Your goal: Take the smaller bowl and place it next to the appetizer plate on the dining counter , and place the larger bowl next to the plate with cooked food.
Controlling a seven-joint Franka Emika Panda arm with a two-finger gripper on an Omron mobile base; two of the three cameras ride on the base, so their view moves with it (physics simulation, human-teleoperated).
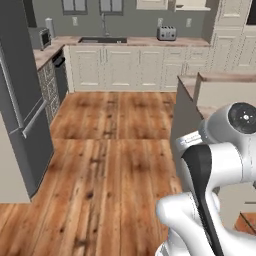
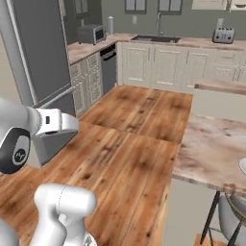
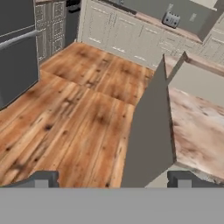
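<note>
My gripper (image 3: 113, 180) is open, its two dark fingertips (image 3: 41, 179) far apart with nothing between them. It hangs over the wooden floor, just left of the dining counter (image 3: 197, 127), a beige and reddish marbled slab with a plain beige raised ledge (image 3: 197, 81) along its far side. The same counter (image 2: 211, 149) lies at the right of the right base view and partly behind my arm in the left base view (image 1: 220, 77). A pale curved rim (image 2: 243, 166) pokes in at the counter's right edge; I cannot tell what it is. Both the smaller bowl and the larger bowl are out of view.
A grey fridge (image 1: 22, 110) stands at the left. Cream cabinets (image 1: 125, 67) with a sink (image 1: 102, 40) and a toaster (image 1: 166, 33) line the back wall. A stool (image 2: 230, 211) sits under the counter's near end. Open wood floor (image 1: 110, 150) lies between.
</note>
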